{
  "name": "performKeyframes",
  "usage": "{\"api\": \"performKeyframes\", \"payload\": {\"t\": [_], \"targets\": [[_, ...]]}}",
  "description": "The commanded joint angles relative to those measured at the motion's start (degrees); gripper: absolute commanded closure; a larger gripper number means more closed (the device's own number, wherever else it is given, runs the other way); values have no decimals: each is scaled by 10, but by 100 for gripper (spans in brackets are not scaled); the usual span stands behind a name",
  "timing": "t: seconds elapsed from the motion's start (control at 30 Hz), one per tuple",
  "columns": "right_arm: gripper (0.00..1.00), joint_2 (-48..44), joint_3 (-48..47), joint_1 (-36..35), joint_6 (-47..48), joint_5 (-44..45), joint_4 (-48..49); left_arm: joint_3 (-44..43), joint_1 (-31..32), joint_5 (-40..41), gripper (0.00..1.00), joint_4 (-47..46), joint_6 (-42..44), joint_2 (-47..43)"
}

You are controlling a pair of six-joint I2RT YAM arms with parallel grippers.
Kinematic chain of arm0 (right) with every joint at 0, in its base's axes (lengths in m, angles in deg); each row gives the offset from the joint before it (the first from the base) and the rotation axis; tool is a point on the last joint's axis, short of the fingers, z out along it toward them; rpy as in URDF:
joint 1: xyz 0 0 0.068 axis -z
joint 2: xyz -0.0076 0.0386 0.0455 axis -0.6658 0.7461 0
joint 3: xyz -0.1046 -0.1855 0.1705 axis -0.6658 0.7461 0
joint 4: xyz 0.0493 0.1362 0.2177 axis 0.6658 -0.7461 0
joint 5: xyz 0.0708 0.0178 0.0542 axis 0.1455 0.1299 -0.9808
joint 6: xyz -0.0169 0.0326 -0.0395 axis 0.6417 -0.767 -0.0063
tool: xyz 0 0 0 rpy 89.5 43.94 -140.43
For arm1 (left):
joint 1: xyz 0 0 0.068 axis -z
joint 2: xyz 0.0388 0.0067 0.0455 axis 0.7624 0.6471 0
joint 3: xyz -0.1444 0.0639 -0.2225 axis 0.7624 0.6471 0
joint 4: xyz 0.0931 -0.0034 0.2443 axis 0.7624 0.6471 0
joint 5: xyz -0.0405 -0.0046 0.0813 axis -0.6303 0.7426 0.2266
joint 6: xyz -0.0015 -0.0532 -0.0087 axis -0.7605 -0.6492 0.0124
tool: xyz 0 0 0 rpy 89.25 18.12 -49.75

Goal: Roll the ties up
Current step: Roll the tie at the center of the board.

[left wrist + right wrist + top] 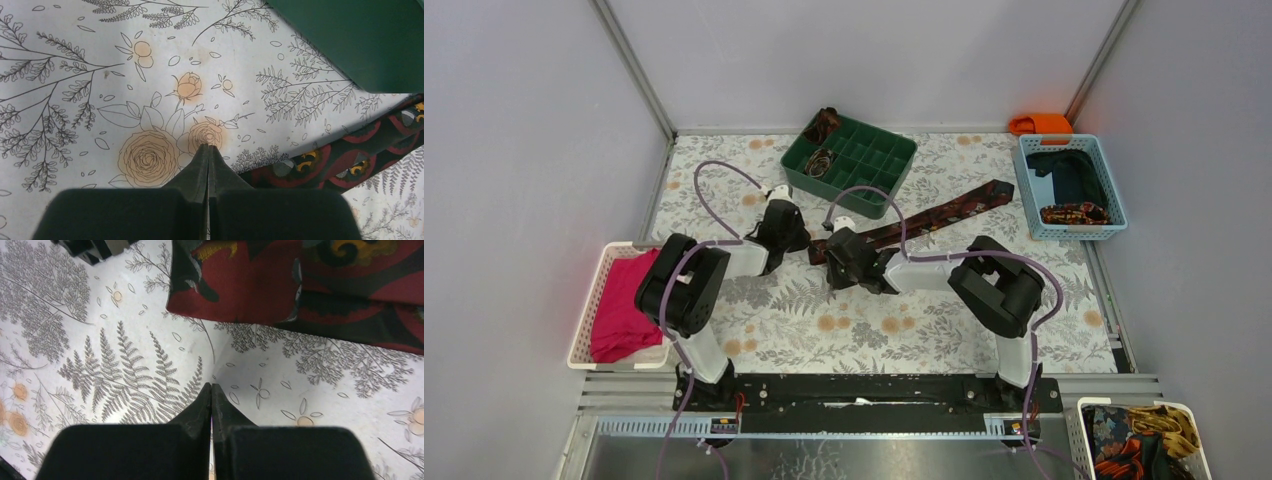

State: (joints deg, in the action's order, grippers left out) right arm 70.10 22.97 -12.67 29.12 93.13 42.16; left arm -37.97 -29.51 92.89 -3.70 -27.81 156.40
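Observation:
One of the ties [934, 215], dark maroon with red-orange patterning, lies flat and diagonal across the floral mat, its narrow end between my two grippers. My left gripper [802, 240] is shut and empty just left of that end, with the tie [345, 160] to the right of its tips [208, 147]. My right gripper [829, 268] is shut and empty on the mat just short of the tie [300, 290], whose end looks folded over. Two coiled ties [824, 125] [819, 162] sit in compartments of the green tray [874, 165].
A blue basket [1031, 190] at the right holds dark navy cloth and a patterned strip [1074, 213]. An orange object [1042, 123] lies behind it. A white basket [594, 300] with pink-red cloth stands at the left. A white bin [1089, 440] of fabrics sits at the bottom right.

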Motion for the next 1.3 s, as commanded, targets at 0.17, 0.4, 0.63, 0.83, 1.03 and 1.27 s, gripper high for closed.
{"api": "performKeyframes", "payload": {"t": [0.17,0.4,0.63,0.83,1.03,1.27], "targets": [[100,49,-22,-5,-29,16,14,-40,-9,29,100,-42,55,26],[100,73,-48,-5,-32,33,-14,-73,-11,-1,100,-38,74,46],[100,79,-59,-4,-32,66,-33,-39,-11,-109,100,-77,33,52],[100,95,-84,-3,-23,80,-47,2,-9,-101,100,-43,20,11],[100,115,-107,-2,-26,77,-46,14,-8,-85,100,-2,25,-23],[100,103,-92,-1,-31,74,-43,-12,-9,-62,100,18,39,4]]}}
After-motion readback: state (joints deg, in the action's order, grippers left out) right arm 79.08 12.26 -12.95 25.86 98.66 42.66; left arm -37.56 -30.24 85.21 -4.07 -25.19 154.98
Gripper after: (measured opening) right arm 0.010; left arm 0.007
